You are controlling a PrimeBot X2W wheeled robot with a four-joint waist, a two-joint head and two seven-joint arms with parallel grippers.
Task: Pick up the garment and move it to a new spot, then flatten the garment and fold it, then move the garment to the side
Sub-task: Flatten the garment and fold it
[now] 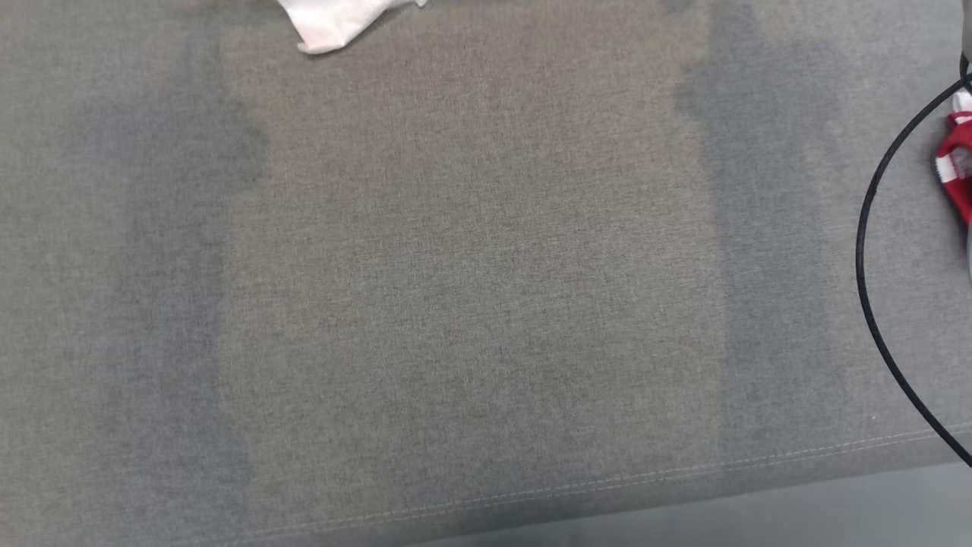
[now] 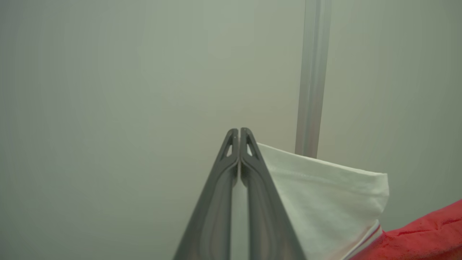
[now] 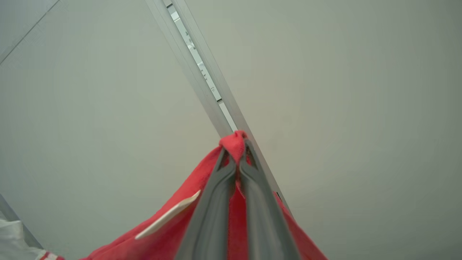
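**Q:** Two grippers, condition?
**A:** Right gripper (image 3: 236,151): fingers pressed together on a pinch of the red garment (image 3: 202,216), which hangs from them. Left gripper (image 2: 238,135): fingers closed tip to tip. The white panel (image 2: 325,202) lies against one finger; grip on it cannot be told.
**Q:** Garment location?
**A:** Red-and-white fabric shows at the right edge of the grey upholstered surface (image 1: 471,266), beside a black cable (image 1: 866,228). White cloth (image 1: 334,23) sits at the far edge.
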